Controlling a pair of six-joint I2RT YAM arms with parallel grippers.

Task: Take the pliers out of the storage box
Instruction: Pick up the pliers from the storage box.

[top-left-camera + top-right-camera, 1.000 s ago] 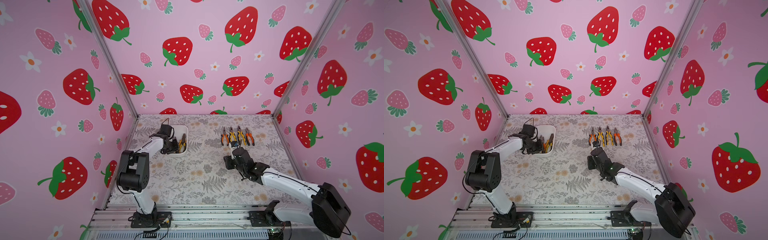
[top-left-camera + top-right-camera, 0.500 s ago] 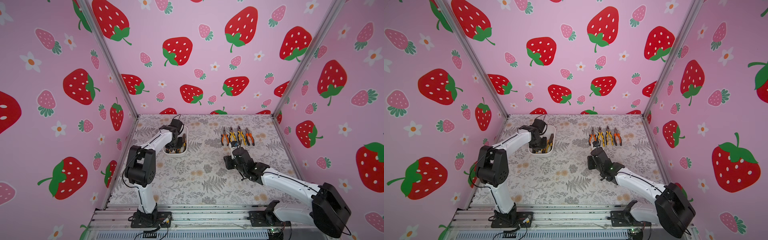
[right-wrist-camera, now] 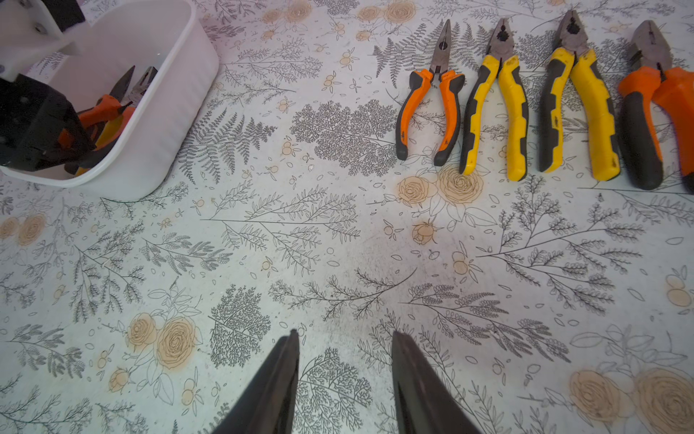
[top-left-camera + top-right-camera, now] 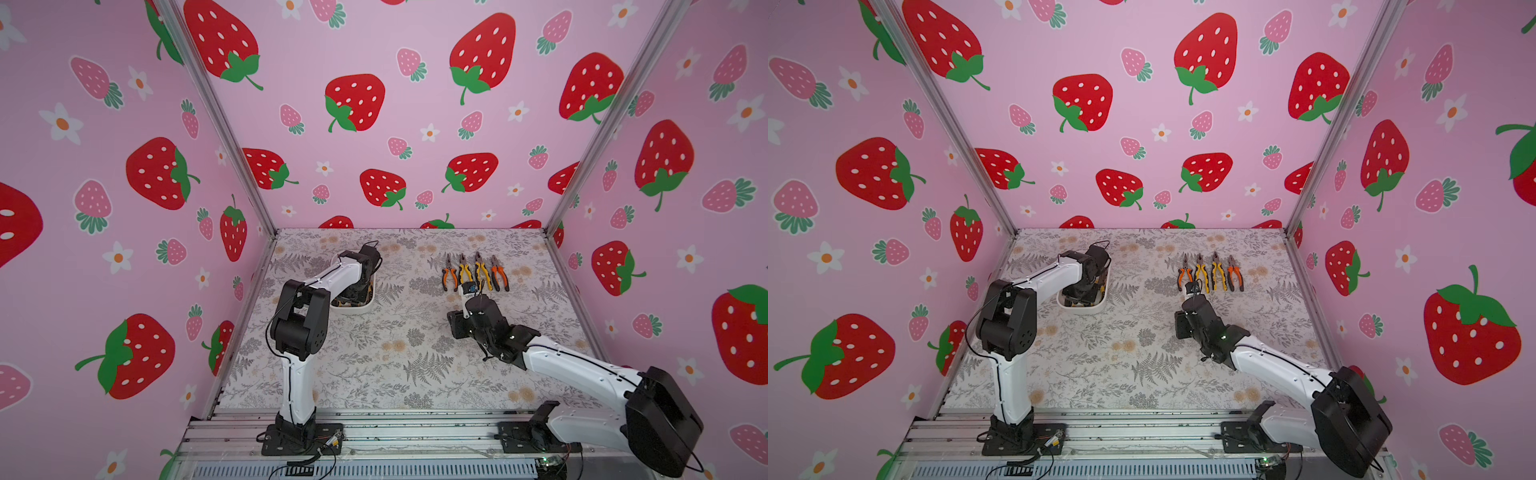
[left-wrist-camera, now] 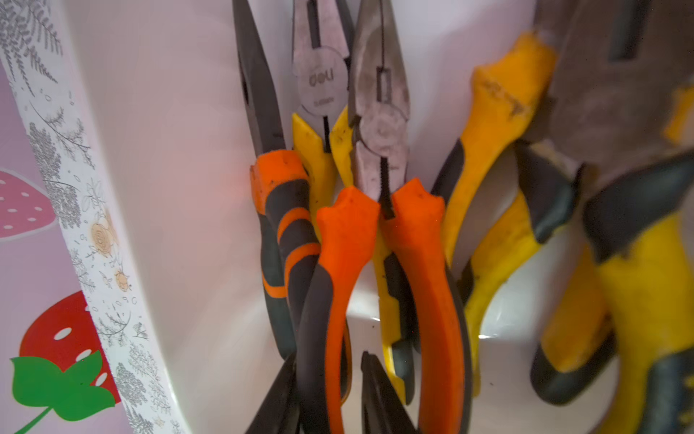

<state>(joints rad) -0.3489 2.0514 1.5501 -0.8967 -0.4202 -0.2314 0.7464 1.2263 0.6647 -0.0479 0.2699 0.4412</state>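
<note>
The white storage box (image 4: 353,309) (image 4: 1084,309) stands at the left of the table with several pliers inside. My left gripper (image 5: 330,353) reaches down into it, hidden under the wrist in both top views. Its fingers (image 5: 375,390) sit on either side of one handle of the orange-and-black pliers (image 5: 349,233), closed in on it with only a sliver of gap at one tip. Yellow-handled pliers (image 5: 495,124) lie beside them against the box wall (image 5: 180,188). My right gripper (image 3: 346,333) hovers open and empty over the bare table, nearer the front than the row of pliers.
Several pliers (image 4: 473,272) (image 4: 1210,272) (image 3: 507,105) lie side by side on the floral table at the back right, noses towards the rear wall. The right arm (image 4: 490,328) rests just in front of them. Pink strawberry walls close in three sides.
My left wrist swung from the box's left side to above it, the gripper stayed down among the pliers, and its jaws narrowed around a handle. The right arm stayed still.
</note>
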